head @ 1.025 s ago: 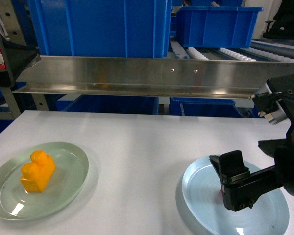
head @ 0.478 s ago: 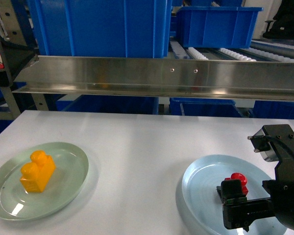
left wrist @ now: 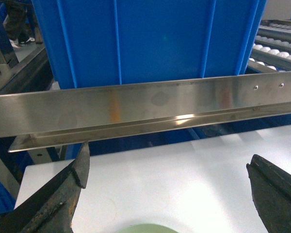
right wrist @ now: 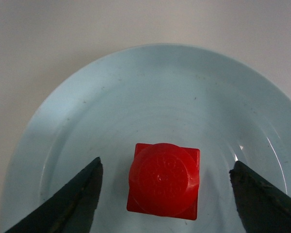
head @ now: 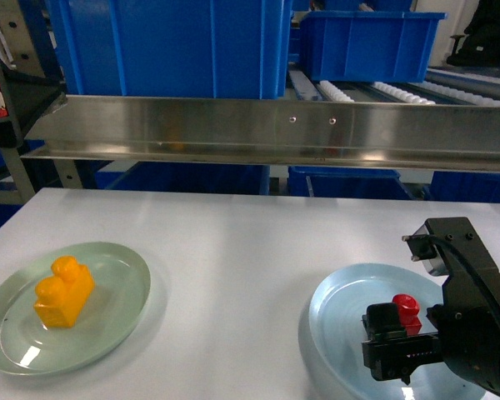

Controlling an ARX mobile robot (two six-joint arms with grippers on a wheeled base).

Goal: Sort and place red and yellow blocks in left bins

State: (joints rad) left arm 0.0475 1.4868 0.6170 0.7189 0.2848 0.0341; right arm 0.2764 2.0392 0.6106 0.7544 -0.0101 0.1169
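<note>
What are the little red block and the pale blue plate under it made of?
The red block looks like molded plastic: even colour, soft sheen, raised lettering on its round stud. The pale blue plate is glossy, with bright glints and faint concentric rings; glazed ceramic or hard plastic, I cannot tell which.

My right gripper (head: pixel 392 337) covers most of the red block (head: pixel 407 310) in the head view; only its stud and a sliver of body peek out. My arm blocks the right side of the blue plate (head: pixel 337 321) too. Through the right wrist camera, both fingers (right wrist: pixel 70 201) run off the bottom edge. In the left wrist view my fingers (left wrist: pixel 58 199) are cropped as well, and only a thin arc of the green plate (left wrist: pixel 143 228) shows. The blue bin (left wrist: pixel 145 43) is cut off at the top.
</note>
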